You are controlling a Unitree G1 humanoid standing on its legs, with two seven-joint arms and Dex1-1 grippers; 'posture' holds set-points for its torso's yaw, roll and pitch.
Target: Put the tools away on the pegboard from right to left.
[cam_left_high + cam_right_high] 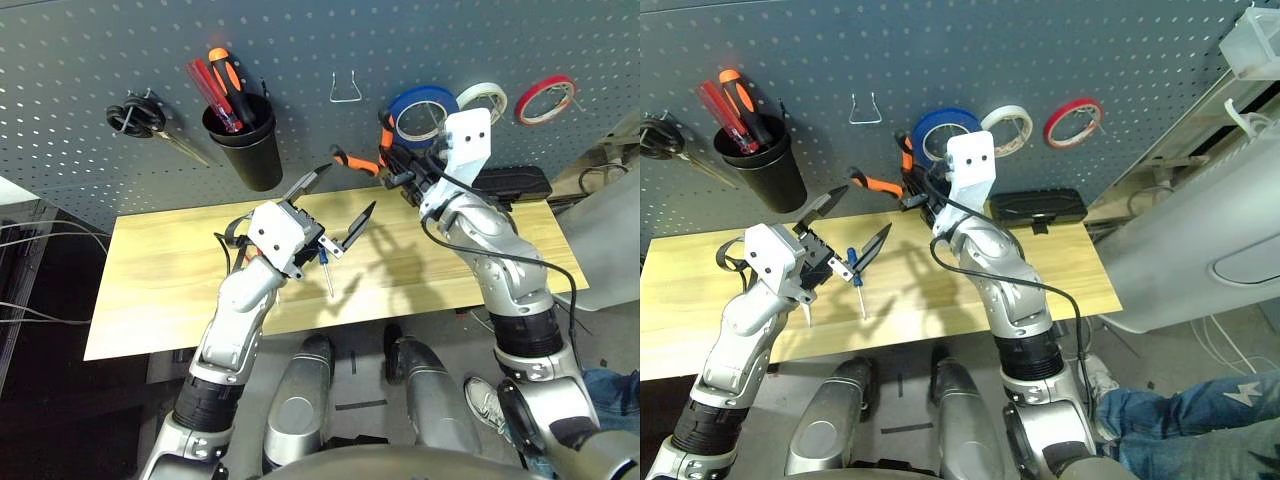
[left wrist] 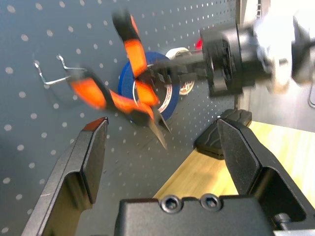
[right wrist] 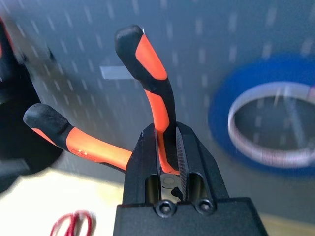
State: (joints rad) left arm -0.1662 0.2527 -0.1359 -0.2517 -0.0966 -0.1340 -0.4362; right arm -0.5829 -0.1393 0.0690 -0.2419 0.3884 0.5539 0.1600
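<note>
One black cup (image 1: 244, 140) at upper left of the pegboard (image 1: 90, 60). Left claw (image 1: 340, 215) at centre, fingers wide apart, empty. Right claw (image 3: 168, 147) clamped on one pair of orange-and-black pliers (image 1: 357, 160), handles splayed, right of centre against the board. Three tape rolls upper right: blue tape roll (image 1: 422, 110), white (image 1: 484, 98), red (image 1: 545, 99).

Head stereo pair looks forward and down from above, over both forearms, at table (image 1: 160, 290) and pegboard (image 1: 300, 60); right eye sits a bit further right, so the scene slides left. Left wrist cam looks along open left gripper (image 2: 162, 147) toward pegboard, mid range. Right wrist cam super close on pliers (image 3: 147, 98). All four share blue tape roll (image 1: 940, 135).
</note>
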